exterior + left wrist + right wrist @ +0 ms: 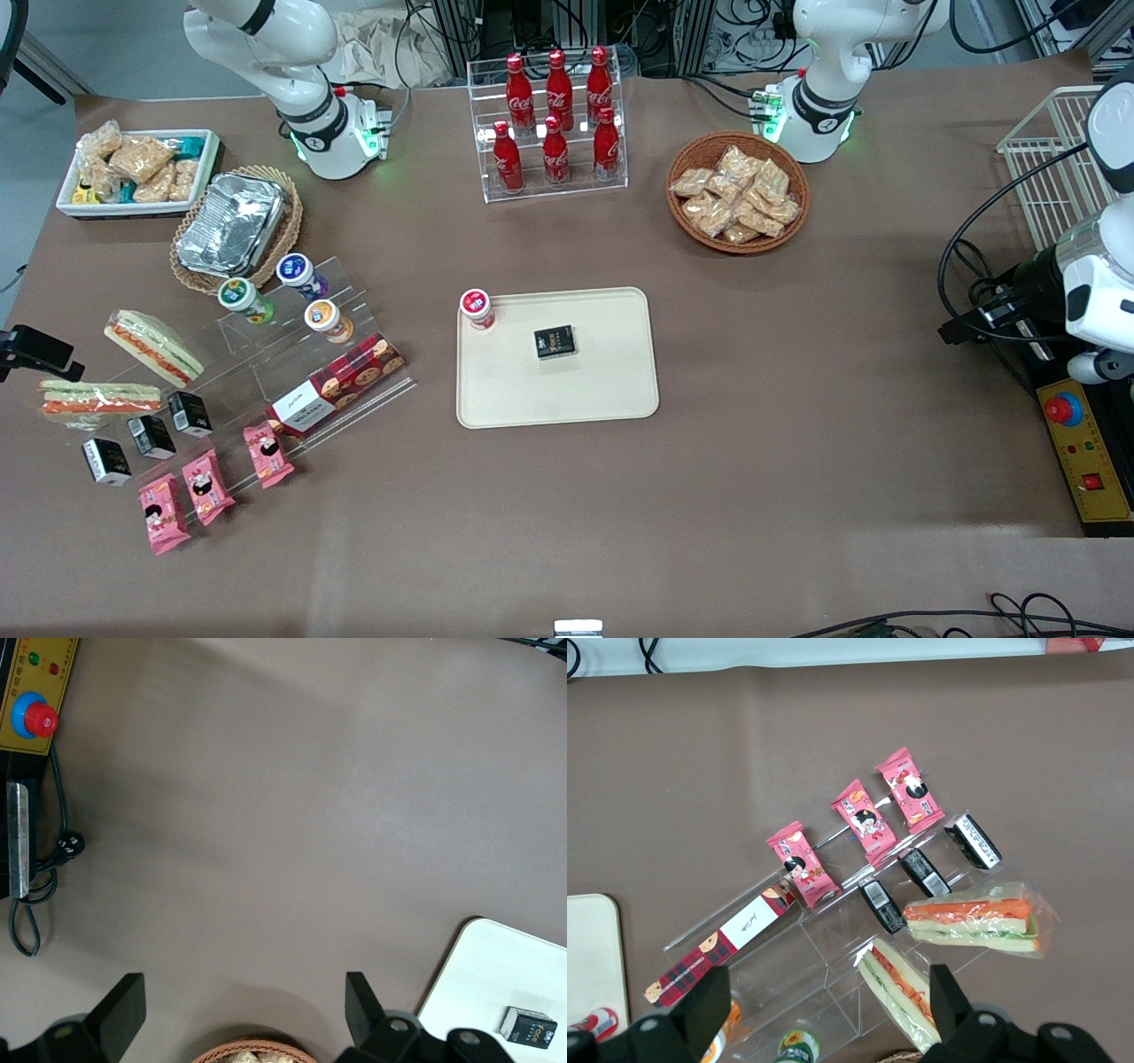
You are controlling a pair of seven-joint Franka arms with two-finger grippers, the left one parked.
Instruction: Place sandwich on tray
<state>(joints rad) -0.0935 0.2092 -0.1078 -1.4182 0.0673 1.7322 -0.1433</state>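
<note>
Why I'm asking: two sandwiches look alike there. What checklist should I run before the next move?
1. End effector open and holding nothing: ok.
2. Right target picked out: ok. The sandwich with pale green over orange-red lies nearer the front camera than the speckled-filling sandwich.
3. End effector lined up over the sandwich: not ok. It hovers above the clear stand, and the speckled-filling sandwich sits closer to its gap.
4. Nothing lying on the sandwich: ok.
5. Room on the tray: ok. Only a red-lidded bottle and a black box sit on it.
6. Clearance for descent: cannot tell.
</note>
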